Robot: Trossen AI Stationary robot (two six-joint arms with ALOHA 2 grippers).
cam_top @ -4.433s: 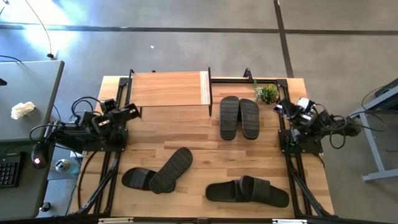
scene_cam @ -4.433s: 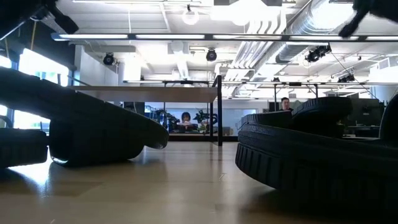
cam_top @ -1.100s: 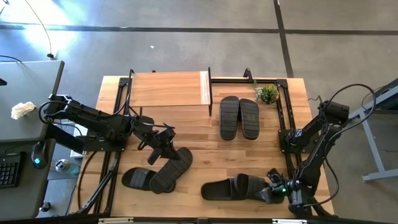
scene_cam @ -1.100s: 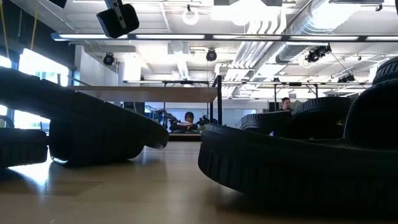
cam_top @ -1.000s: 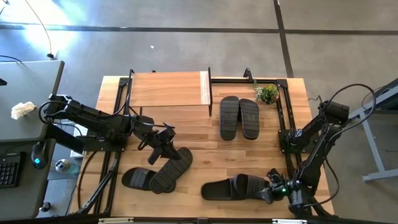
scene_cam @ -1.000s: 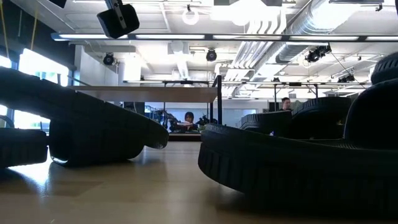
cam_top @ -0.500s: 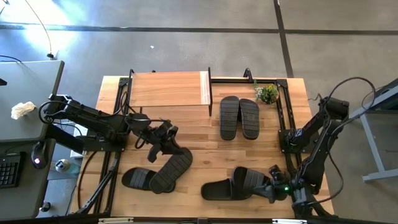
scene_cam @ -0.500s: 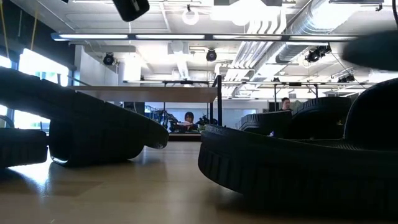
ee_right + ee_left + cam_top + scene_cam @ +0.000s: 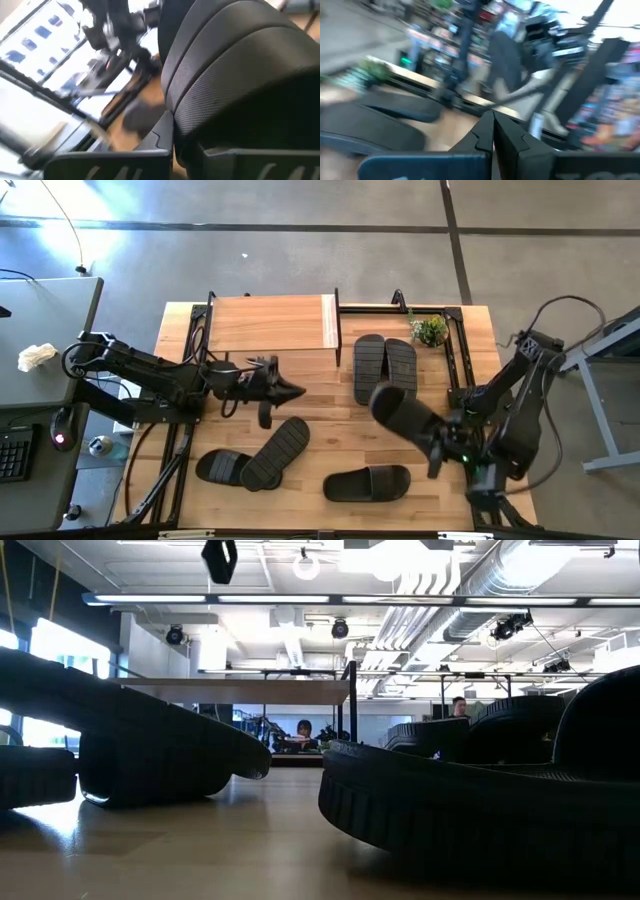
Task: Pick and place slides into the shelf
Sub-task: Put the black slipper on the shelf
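Right arm lifts one sandal off the table while the left arm hangs empty.

From above, the right gripper (image 9: pixel 440 445) is clamped on a black sandal (image 9: pixel 402 414) held in the air, near the pair (image 9: pixel 385 368) lying beside the shelf (image 9: pixel 272 322). The left gripper (image 9: pixel 285 391), jaws pressed together on nothing, hangs just in front of the shelf. The table-level camera shows the shelf's board (image 9: pixel 240 691) behind looming sandals; the right wrist camera shows the sandal's strap (image 9: pixel 240 65) up close.
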